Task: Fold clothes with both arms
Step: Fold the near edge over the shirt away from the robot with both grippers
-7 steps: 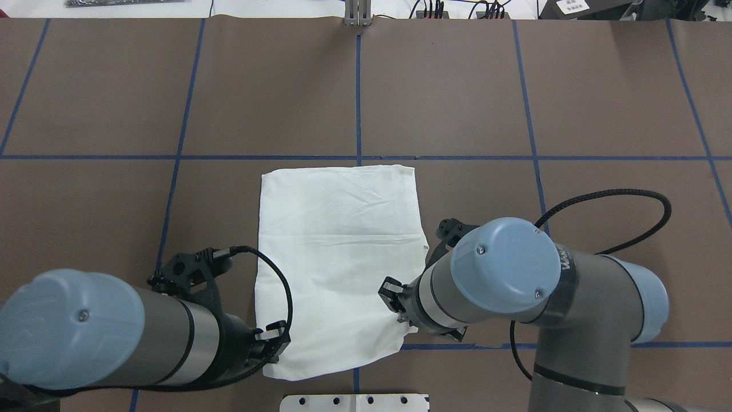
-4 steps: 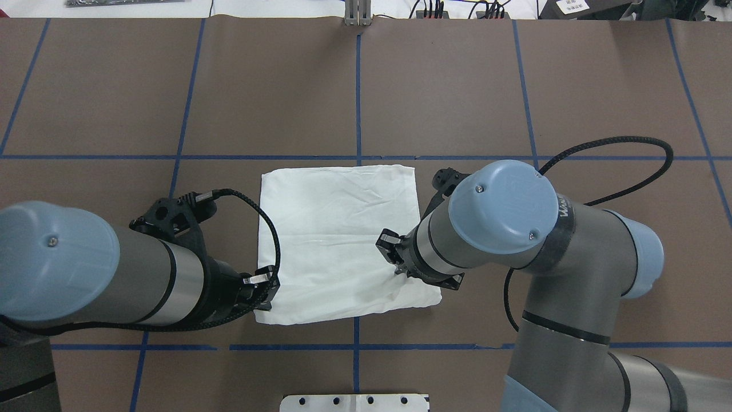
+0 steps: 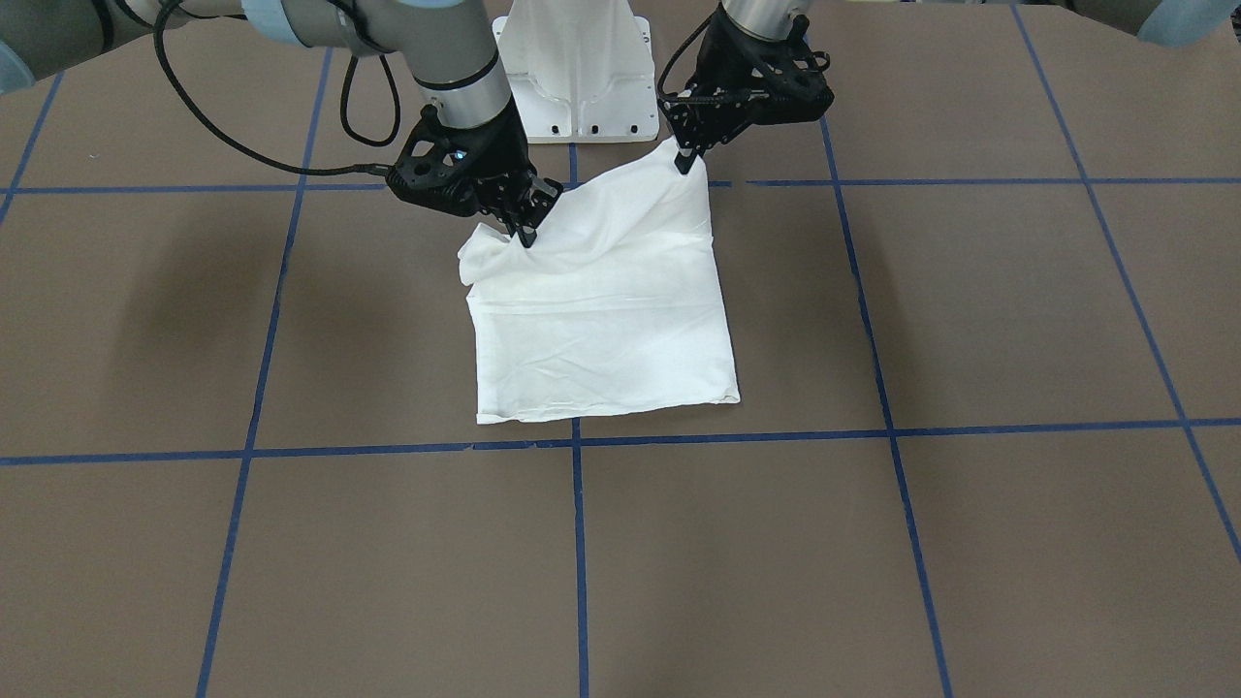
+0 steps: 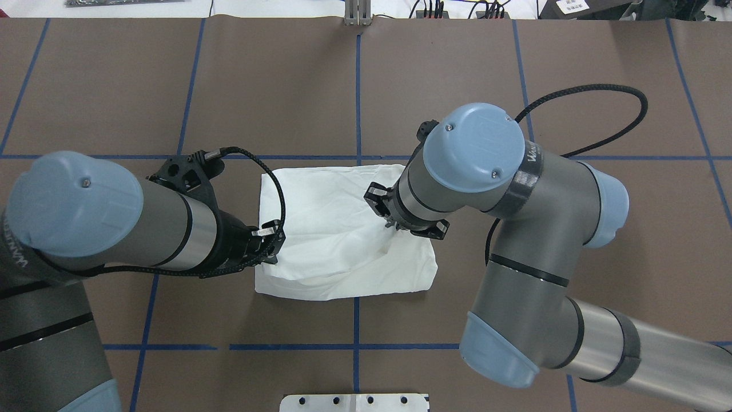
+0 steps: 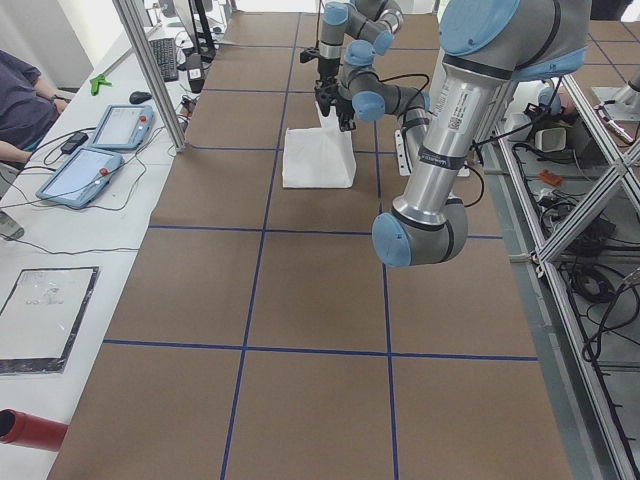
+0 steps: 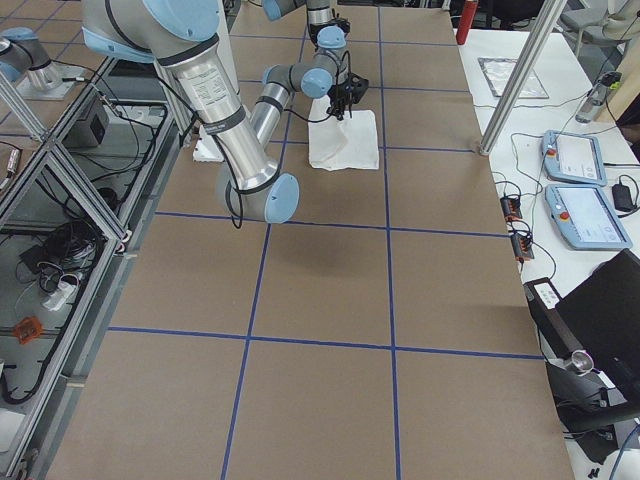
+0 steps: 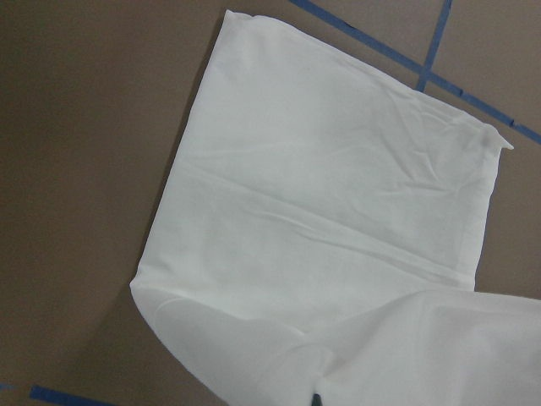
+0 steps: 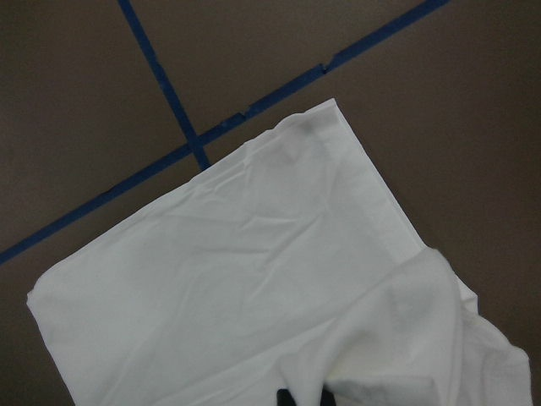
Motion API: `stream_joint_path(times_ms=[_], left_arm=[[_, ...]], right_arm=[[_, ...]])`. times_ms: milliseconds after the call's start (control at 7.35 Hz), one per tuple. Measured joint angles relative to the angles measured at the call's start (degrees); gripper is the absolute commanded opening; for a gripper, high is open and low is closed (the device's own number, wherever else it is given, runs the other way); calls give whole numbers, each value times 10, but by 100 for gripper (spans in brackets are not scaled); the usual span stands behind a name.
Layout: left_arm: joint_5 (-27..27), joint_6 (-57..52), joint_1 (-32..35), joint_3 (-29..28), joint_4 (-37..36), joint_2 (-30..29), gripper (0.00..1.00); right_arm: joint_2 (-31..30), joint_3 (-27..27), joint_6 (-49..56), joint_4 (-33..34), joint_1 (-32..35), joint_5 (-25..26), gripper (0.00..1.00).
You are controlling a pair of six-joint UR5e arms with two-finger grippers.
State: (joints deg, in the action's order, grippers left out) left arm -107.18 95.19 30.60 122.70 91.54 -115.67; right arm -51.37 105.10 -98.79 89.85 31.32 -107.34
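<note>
Now pinching the white cloth [image 3: 601, 320] by two corners.
Closed tight with left gripper [image 3: 684, 163] on one robot-side corner and right gripper [image 3: 528, 237] on the other, holding both raised above the table [image 3: 873, 543], leaving the far half flat mid-table, nearer the robot-side edge.

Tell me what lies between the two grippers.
The raised edge of the cloth, running from the left gripper to the right gripper; the front-facing view shows it.
</note>
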Motion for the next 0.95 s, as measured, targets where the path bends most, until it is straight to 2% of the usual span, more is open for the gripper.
stream_joint_path(times_ms=[272,544,952], left_arm=[[0,-16,32,-48,44,-2,0],[-12,-20,54,-110,100,-13,0],[-18,-25,77,-179,151,-25,0]], right_arm=[[7,-41,1,-45,17,-2,0],[29,-86,1,-53,29,-4,0],[74,-184,0,-81,37,-5,0]])
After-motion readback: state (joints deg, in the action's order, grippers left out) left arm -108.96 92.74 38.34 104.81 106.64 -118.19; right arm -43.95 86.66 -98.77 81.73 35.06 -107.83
